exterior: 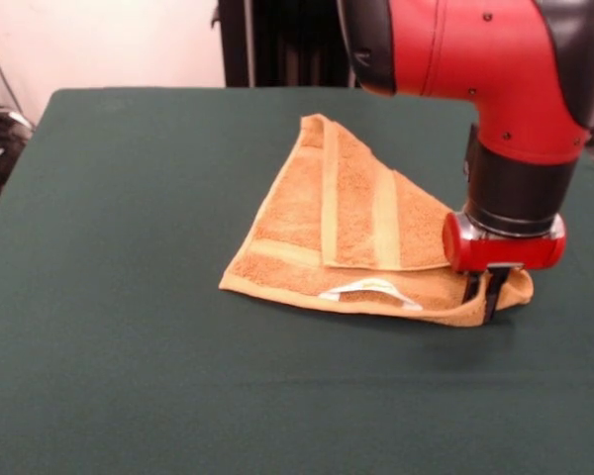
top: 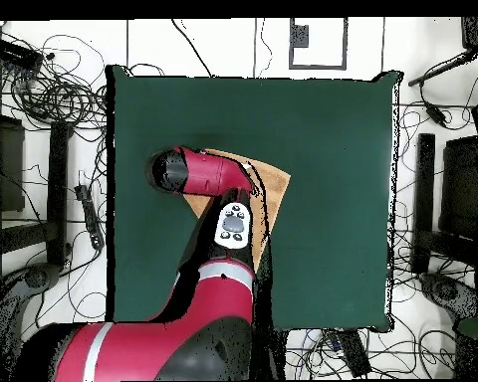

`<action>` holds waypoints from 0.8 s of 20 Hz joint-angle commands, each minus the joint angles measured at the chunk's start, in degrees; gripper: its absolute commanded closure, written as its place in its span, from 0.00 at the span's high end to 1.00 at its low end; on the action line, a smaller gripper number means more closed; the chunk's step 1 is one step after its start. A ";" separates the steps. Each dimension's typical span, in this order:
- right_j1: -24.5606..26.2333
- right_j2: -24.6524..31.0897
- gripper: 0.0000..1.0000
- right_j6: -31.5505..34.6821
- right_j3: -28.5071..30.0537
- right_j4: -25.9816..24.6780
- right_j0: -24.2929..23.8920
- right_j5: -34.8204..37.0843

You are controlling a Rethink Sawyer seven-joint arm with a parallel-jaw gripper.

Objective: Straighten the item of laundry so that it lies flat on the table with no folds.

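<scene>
My hand is pinching the corner of the towel, which lies folded over itself near the middle of the worktop, so I should keep a firm grip, lift only slightly and drag outward to open the flap.

Cables: tangled black cables lie on the pale floor at the picture's upper left.
Dark stands: black equipment stands on the floor at the right.
Back wall: pale wall with a dark upright frame in the front view.
</scene>
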 commanded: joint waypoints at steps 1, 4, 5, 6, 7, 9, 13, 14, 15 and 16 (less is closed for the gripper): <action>3.64 6.33 0.00 7.39 5.30 -3.83 1.27 -7.63; 2.76 6.62 0.00 7.82 7.04 -4.48 1.09 -6.85; 2.74 6.95 0.00 7.28 7.17 -4.92 0.89 -6.69; 2.72 7.28 0.00 6.75 7.29 -5.37 0.69 -6.53; 2.76 7.98 0.00 5.78 7.36 -5.83 0.28 -6.44; 3.29 7.90 0.00 5.53 6.88 -6.25 0.45 -6.66; 3.94 7.58 0.00 6.19 5.79 -6.71 0.59 -7.01; 3.95 7.79 0.00 6.31 5.80 -6.81 0.49 -7.13; 4.02 7.85 0.00 6.36 5.60 -6.86 0.43 -6.99; 4.03 7.91 0.00 6.46 5.53 -6.91 0.41 -7.01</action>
